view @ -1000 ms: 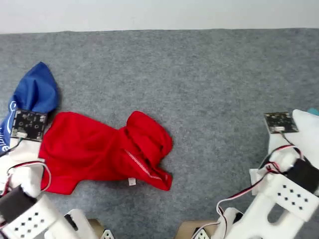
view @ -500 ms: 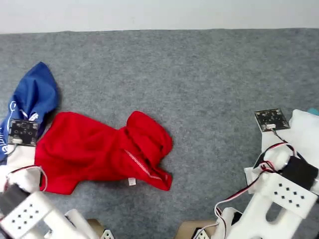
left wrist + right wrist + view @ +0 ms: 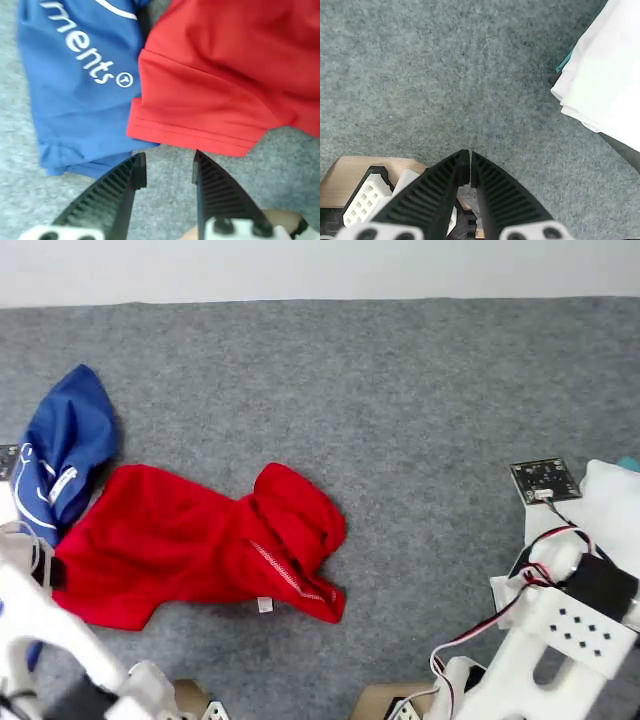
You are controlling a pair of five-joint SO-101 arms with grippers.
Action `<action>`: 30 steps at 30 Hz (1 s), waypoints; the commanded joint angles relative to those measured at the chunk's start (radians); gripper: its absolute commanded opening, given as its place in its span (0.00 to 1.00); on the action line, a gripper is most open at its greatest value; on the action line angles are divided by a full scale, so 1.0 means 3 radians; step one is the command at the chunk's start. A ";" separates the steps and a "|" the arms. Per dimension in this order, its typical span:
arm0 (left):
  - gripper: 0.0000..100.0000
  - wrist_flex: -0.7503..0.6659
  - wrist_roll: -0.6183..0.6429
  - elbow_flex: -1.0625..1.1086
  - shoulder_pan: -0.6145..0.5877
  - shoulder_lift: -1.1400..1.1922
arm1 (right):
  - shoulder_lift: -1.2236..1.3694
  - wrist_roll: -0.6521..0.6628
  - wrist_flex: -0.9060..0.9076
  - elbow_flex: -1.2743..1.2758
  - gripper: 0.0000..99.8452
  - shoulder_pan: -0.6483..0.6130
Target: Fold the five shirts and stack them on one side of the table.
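1. High view: the red shirt (image 3: pixel 190 545) lies crumpled left of centre on the grey table (image 3: pixel 400 390), with its long axis running from side to side. One end touches the blue shirt (image 3: pixel 65 445). Your left arm (image 3: pixel 30 610) stands at that end, so it is the nearer one. The right arm (image 3: pixel 565 625) is well apart, beside the white shirts (image 3: pixel 612 502).
2. Left wrist view: your left claw (image 3: pixel 167 165) has its jaws apart and holds nothing. It hangs over bare table, just short of the sleeve hem (image 3: pixel 200 135) of the red shirt. The hem runs crosswise straight ahead, and its corner overlaps the blue shirt (image 3: pixel 75 90). I judge you should keep to the red side.
3. Right wrist view: your right claw (image 3: pixel 470 152) has its jaws together and is empty over bare table. The white shirts (image 3: pixel 605 85) are near but not touching.
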 commanded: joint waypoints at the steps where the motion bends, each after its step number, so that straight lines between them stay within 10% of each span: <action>1: 0.16 0.0015 0.0026 -0.0166 -0.0015 0.0389 | -0.0069 0.0010 0.0141 -0.0015 0.01 -0.0033; 30: 0.20 -0.0885 -0.0102 -0.0151 -0.0271 0.1274 | -0.0069 0.0010 0.0141 -0.0015 0.01 -0.0033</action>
